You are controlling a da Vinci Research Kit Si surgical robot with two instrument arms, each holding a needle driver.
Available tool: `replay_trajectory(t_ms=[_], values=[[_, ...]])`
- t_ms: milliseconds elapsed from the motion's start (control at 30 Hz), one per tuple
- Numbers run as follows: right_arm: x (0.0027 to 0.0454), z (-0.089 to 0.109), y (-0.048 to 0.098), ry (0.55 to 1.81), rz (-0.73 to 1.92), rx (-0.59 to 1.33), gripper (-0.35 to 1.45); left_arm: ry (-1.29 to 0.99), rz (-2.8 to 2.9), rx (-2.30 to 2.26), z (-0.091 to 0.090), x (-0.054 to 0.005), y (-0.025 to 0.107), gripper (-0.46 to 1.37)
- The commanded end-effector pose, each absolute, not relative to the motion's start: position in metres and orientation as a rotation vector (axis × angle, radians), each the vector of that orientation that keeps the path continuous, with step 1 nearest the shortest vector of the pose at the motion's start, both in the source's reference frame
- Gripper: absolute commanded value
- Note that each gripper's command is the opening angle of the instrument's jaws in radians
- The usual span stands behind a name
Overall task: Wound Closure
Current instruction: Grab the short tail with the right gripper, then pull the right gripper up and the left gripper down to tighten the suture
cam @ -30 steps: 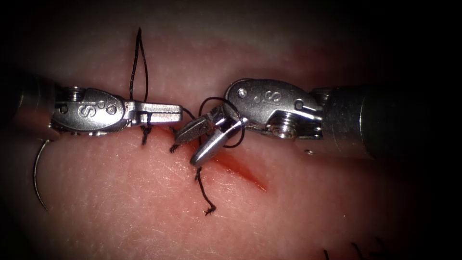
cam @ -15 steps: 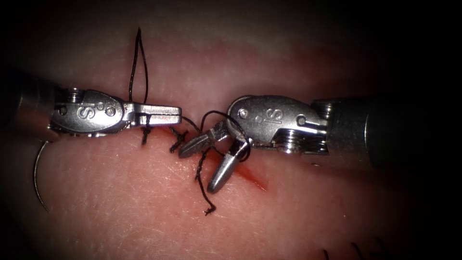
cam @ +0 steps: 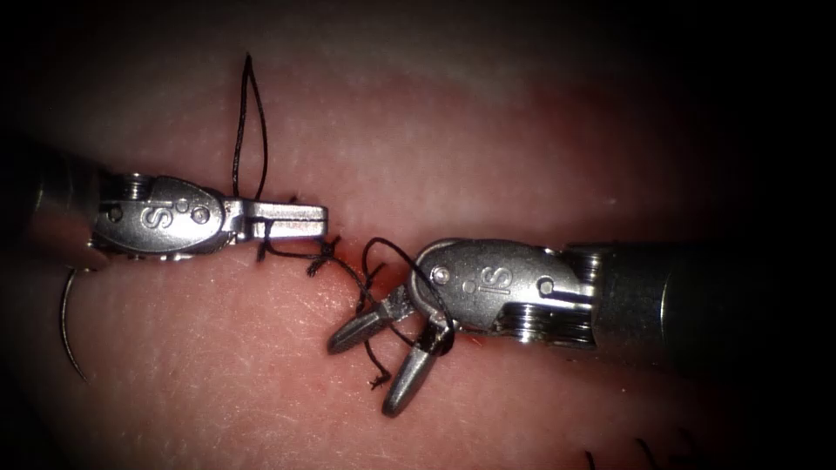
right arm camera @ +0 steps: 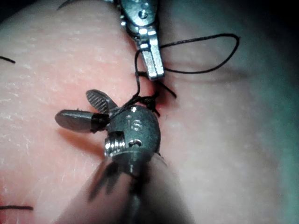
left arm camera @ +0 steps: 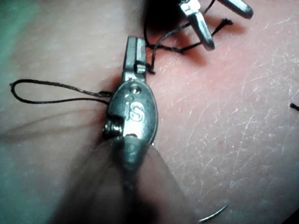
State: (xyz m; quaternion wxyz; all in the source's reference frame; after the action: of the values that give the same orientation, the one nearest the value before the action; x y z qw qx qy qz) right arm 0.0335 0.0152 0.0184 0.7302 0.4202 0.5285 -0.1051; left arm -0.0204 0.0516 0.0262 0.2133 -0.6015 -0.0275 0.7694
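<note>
Endoscope view: light pools on middle of tissue; tissue's edges and corners sink into black. Bright glare on steel of left tool and right tool; right shaft fades into dark. Fine surface lines of tissue catch light. Dark thread stands out against lit surface.
Wrist views: strongly lit, pale. Left tool and right tool gleam. Soft shadows lie under jaws and thread loop. Shafts nearest camera loom dark and blurred.
</note>
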Motion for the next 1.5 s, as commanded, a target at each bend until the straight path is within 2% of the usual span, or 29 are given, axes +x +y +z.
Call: replay_trajectory(t_ms=[33, 333, 400, 433, 467, 533, 933, 1500], values=[[0.0336, 0.0185, 0.0151, 1.164, -0.231, 0.924, 0.89, -0.086, 2.137, -1.674, 0.0262, -0.0204, 0.0515, -0.35], [0.0336, 0.0194, 0.0147, 1.145, -0.245, 0.916, 0.73, -0.088, 2.134, -1.675, 0.026, -0.0204, 0.0507, -0.35], [0.0336, 0.0195, 0.0147, 1.142, -0.247, 0.915, 0.61, -0.089, 2.135, -1.675, 0.026, -0.0203, 0.0506, -0.35], [0.0336, 0.0195, 0.0147, 1.138, -0.256, 0.924, 0.41, -0.089, 2.135, -1.675, 0.026, -0.0203, 0.0506, -0.35], [0.0336, 0.0195, 0.0147, 1.135, -0.27, 0.944, 0.01, -0.089, 2.135, -1.675, 0.026, -0.0203, 0.0506, -0.35], [0.0336, 0.0193, 0.0147, 1.132, -0.282, 0.949, -0.35, -0.089, 2.135, -1.675, 0.026, -0.0203, 0.0505, -0.35], [0.0338, 0.019, 0.0166, 1.16, -0.273, 0.957, -0.35, -0.087, 2.138, -1.676, 0.0251, -0.0203, 0.0484, -0.35], [0.032, 0.0213, 0.0207, 1.33, -0.082, 0.876, -0.35, -0.105, 2.15, -1.688, 0.0215, -0.0181, 0.0423, -0.35]])
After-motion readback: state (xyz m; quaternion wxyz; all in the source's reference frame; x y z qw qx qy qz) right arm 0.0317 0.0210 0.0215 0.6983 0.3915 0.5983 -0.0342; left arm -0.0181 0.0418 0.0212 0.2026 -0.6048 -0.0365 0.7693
